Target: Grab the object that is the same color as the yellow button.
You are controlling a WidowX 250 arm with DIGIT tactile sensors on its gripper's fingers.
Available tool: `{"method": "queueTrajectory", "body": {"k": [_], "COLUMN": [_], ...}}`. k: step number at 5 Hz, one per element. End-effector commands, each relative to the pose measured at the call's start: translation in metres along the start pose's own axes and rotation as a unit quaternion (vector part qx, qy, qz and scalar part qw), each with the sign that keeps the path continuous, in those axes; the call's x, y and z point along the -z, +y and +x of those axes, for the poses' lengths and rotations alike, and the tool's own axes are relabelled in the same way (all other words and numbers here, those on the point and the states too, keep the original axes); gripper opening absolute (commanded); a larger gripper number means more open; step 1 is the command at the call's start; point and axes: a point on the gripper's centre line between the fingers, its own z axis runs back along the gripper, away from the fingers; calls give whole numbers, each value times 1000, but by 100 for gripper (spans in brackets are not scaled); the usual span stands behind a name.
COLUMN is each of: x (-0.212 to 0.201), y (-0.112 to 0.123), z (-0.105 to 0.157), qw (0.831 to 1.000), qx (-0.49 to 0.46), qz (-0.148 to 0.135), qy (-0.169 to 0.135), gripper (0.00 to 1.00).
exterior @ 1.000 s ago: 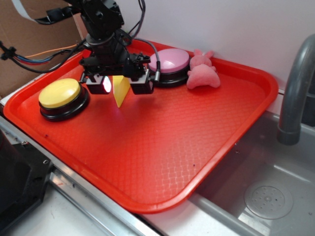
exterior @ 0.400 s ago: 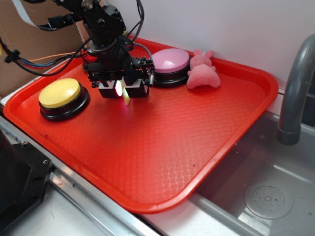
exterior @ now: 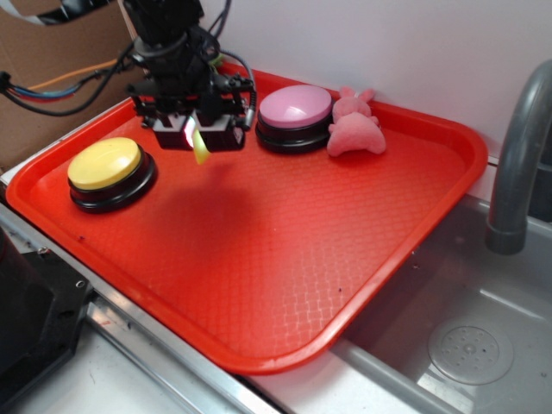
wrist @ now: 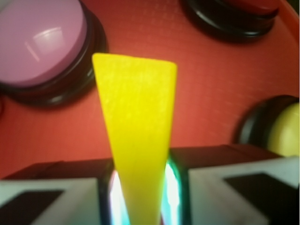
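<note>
Red tray [exterior: 414, 259] beneath gripper. Yellow button [exterior: 105, 164] below-left of gripper, pink button [exterior: 296, 107] right. Gripper [exterior: 198, 136] clamped on yellow wedge [wrist: 137, 131], wedge hanging between jaws, clear of tray. Grab apparently done; next: hold firm, lift steadily.

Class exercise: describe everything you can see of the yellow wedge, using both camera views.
The yellow wedge is a small, matte, flat-faced solid of one plain colour, like a cheese slice. The gripper is shut on its narrow end, and its wide end points away from the wrist camera. In the exterior view only a thin edge shows below the fingers, raised clear of the red tray. Nothing else touches it.
</note>
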Motion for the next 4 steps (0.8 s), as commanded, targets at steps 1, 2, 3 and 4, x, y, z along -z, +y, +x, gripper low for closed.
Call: {"method": "queueTrajectory", "body": {"k": [1, 2, 3, 4], "x": [-96, -113, -125, -123], "y": [7, 15, 25, 28], "z": [-18, -33, -46, -46], "qw": [980, 978, 985, 992], "qx": [171, 175, 153, 114], "qz": [-40, -54, -58, -22], "qy": [98, 95, 61, 58], "gripper": [0, 0, 0, 0]}}
